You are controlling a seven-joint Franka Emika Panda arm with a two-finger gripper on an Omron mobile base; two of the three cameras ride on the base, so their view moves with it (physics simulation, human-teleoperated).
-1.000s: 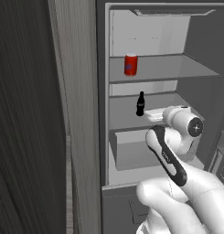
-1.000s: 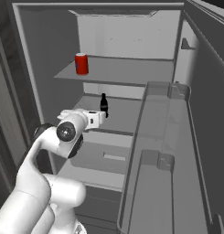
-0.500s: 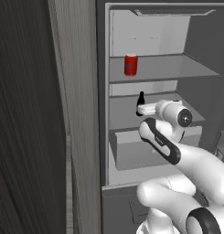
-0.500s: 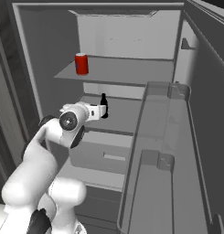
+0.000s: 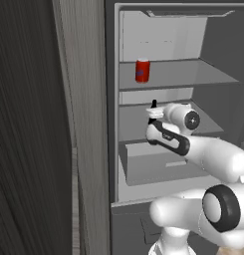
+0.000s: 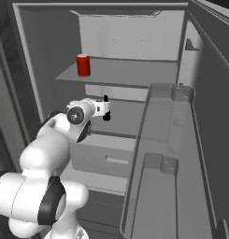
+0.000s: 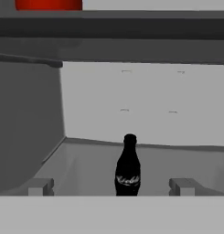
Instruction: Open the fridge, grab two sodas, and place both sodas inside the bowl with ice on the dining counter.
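Fridge (image 6: 50,42) open, door swung right, its clear door bins (image 6: 167,140) close beside the arm. Red soda can (image 5: 142,69) upright on upper shelf (image 5: 193,74). Dark soda bottle (image 7: 128,167) upright on middle shelf (image 7: 86,164), centred ahead between the fingertips (image 7: 40,186). Pincer (image 6: 106,108) spread wide, grasping nothing, level with bottle, just short of it. Drawer (image 6: 106,156) below. Wood-grain cabinet panel (image 5: 83,124) left of opening.

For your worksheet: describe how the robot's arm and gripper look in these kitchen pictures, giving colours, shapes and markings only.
The arm is made of smooth, rounded glossy white segments with black bands and round dark joint discs. Its wrist ends in a white cylinder with a grey end cap. The gripper has two small blocky grey finger tips. No loose cables show.
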